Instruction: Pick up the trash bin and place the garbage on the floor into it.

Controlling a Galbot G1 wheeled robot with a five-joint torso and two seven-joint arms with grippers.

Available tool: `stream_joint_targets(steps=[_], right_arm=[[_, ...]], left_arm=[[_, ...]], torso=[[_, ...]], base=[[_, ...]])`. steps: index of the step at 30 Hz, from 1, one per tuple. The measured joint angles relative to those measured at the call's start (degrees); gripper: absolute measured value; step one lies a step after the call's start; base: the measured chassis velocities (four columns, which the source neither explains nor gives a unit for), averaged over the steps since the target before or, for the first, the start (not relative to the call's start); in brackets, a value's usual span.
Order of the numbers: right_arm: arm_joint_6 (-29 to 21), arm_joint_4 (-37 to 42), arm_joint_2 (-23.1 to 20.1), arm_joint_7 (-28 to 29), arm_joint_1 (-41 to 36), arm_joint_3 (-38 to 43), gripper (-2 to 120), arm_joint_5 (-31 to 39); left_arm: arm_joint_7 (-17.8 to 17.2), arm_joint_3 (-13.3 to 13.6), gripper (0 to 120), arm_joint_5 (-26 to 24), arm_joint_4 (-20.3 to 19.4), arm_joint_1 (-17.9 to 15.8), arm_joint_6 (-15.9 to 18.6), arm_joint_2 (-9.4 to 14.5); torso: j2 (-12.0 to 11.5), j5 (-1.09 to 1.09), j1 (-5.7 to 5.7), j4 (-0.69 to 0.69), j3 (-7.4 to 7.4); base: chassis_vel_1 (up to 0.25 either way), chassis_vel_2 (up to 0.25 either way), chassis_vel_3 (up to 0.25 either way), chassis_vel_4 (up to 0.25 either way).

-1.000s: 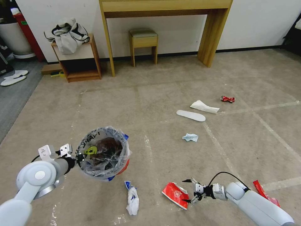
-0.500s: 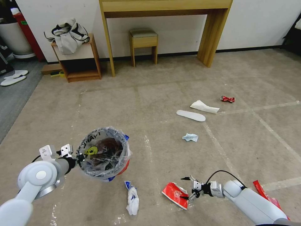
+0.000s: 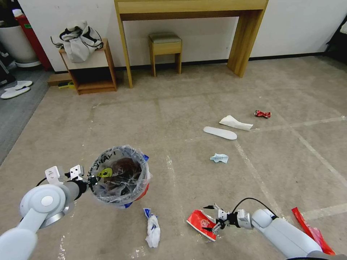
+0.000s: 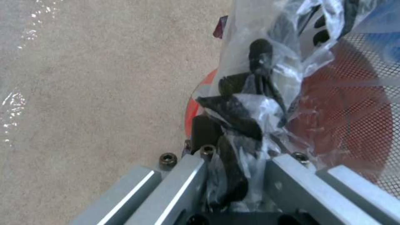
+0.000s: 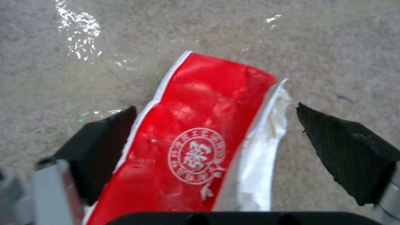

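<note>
Right gripper point(image 3: 209, 218) was low at the floor point(image 3: 188, 119), fingers spread wide around the red-and-white carton point(image 3: 198, 222). In the right wrist view the carton point(image 5: 196, 150) lay between the two black fingertips point(image 5: 346, 153), one tip close against its edge, the other with a clear gap; nothing gripped. Carton lay flat on the carpet, on a glossy tape patch.

Red wrapper point(image 3: 312, 231) lay just beside the right forearm, on the robot's right. A crumpled white-blue wrapper point(image 3: 152, 228) sat on the floor between the carton and the bin, apart from both.

Left gripper point(image 3: 91, 179) was clamped on the rim of the trash bin point(image 3: 119, 176), held by the robot's left front. Left wrist view: fingers closed tight on the bin's rim point(image 4: 196, 103) with the clear bag point(image 4: 267, 78) bunched between them. Bin looked upright, bag open at the top, dark contents inside; can't tell if it was touching the carpet.

Farther out, well apart from both arms: small blue-white wrapper point(image 3: 219, 157), then flat white slipper point(image 3: 219, 133), white tissue point(image 3: 235, 123) just beyond it, crushed red can point(image 3: 262, 114) to its right.

Back wall: wooden desk point(image 3: 191, 11) with a stool point(image 3: 165, 45) under it, low shelf point(image 3: 92, 68) with a bag on top.
</note>
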Motion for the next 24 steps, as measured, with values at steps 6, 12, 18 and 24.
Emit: stream_joint_targets(steps=[6,12,18,24], right_arm=[[0.0,-0.4,0.3,-0.6,-1.4,0.9,78,0.0],[0.0,-0.1,-0.5,-0.4,-3.6,2.2,76,0.2],[0.3,0.0,-1.4,-0.4,-5.5,4.4,77,0.0],[0.4,0.4,-2.0,-0.5,-6.5,5.7,84,-0.3]], left_arm=[[0.0,0.1,0,0.1,-0.2,0.1,-0.1,0.0],[0.0,0.2,0,0.1,-0.4,0.1,-0.1,0.1],[0.0,0.5,0,0.1,-0.5,-0.1,-0.1,0.3],[-0.1,0.9,0,0.1,-1.0,-0.1,-0.3,0.0]], torso=[[0.0,-0.01,0.00,0.00,0.00],[0.0,0.00,0.00,-0.01,0.00],[0.0,0.00,0.00,-0.01,0.00],[0.0,-0.01,0.00,-0.01,0.00]], base=[[0.000,0.000,0.000,0.000],[0.000,0.000,0.000,0.000],[0.000,0.000,0.000,0.000],[0.000,0.000,0.000,0.000]])
